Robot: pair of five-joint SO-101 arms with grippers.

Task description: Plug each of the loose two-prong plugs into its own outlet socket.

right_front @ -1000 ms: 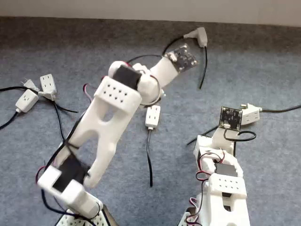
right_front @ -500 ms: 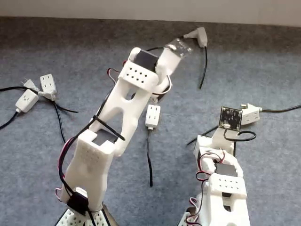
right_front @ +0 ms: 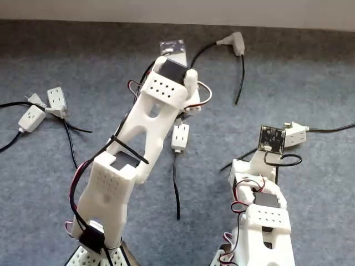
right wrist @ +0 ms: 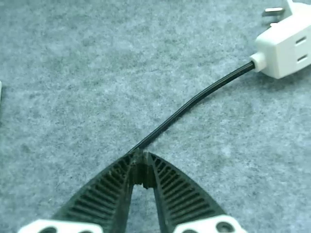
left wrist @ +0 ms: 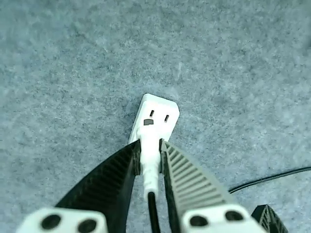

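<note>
My left gripper (left wrist: 150,145) is shut on a white plug with a black cord, held over an outlet socket (left wrist: 156,116) on the carpet. In the high view the left arm (right_front: 150,127) stretches across the middle and hides most of that plug. Beside the arm, that white socket (right_front: 180,136) lies on the carpet with its black cord trailing toward the front. My right gripper (right wrist: 141,158) is shut on a black cord (right wrist: 194,102) that runs to a white two-prong plug block (right wrist: 286,46). That block (right_front: 297,133) lies just beyond the right arm (right_front: 266,216).
A grey angled plug (right_front: 233,41) lies at the back with cords running off it. Two white plug blocks (right_front: 31,117) (right_front: 56,98) with black cords sit at the far left. Grey carpet (right_front: 310,83) covers the table.
The left arm has stretched out and its wrist has turned in place. The right arm and the loose plugs have not moved.
</note>
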